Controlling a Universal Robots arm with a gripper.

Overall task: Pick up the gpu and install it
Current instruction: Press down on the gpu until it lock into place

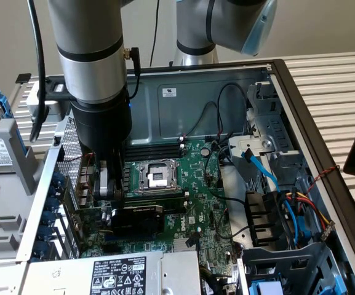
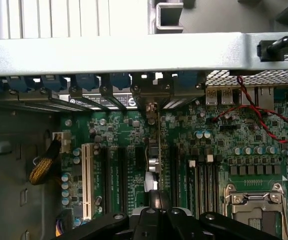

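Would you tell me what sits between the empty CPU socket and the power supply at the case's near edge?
In the exterior view, the gpu lies between the CPU socket and the power supply, standing on the motherboard under the gripper.

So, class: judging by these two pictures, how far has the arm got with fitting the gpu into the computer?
Done: the gpu is off the table and inside the open case, standing on edge over the motherboard slots. Now: the hand is right at its bracket end, near the rear slot openings. Left: whether it is fully seated in the slot cannot be told.
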